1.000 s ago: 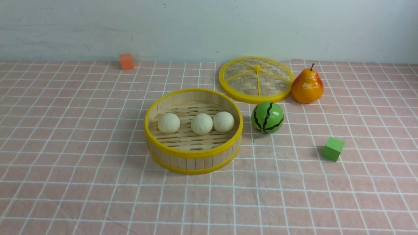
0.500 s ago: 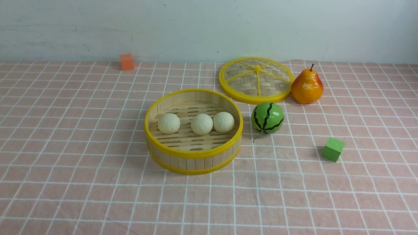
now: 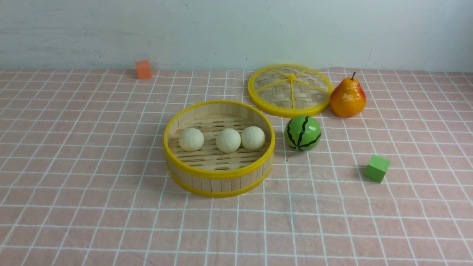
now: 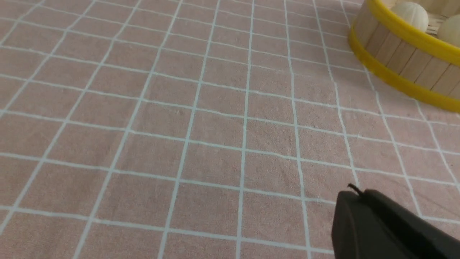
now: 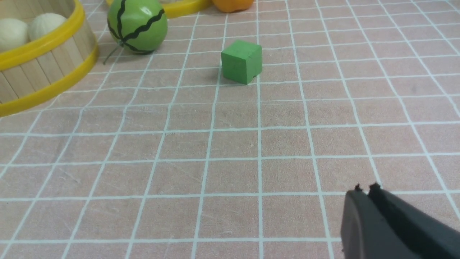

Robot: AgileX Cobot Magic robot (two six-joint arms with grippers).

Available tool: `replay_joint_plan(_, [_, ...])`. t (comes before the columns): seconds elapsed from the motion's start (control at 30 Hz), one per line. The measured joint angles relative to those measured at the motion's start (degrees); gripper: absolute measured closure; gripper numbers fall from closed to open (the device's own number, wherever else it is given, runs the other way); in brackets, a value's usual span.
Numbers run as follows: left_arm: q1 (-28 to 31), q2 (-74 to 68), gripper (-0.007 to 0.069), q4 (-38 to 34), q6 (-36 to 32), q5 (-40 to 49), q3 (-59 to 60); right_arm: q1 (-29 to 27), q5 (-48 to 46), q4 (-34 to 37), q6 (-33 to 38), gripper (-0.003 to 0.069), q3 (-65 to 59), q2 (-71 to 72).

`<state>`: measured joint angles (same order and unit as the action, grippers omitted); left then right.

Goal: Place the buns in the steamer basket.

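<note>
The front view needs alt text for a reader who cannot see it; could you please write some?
Three cream-white buns sit in a row inside an open steamer basket on a pink checked tablecloth. Its woven lid lies flat behind and to the right, beside a pear, with a toy watermelon just right of the basket. A green cube and an orange cube lie apart.

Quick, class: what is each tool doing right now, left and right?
Left tool: closed, holding nothing.
Right tool: closed, holding nothing.
</note>
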<state>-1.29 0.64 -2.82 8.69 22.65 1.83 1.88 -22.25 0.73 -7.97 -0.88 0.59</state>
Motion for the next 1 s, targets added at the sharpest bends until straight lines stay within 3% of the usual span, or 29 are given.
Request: replay_joint_plan(1.0, [0.0, 0.0, 0.0638, -0.04, 0.16, 0.05, 0.0, 0.0, 0.0, 0.0, 0.0, 0.0585, 0.0, 0.0])
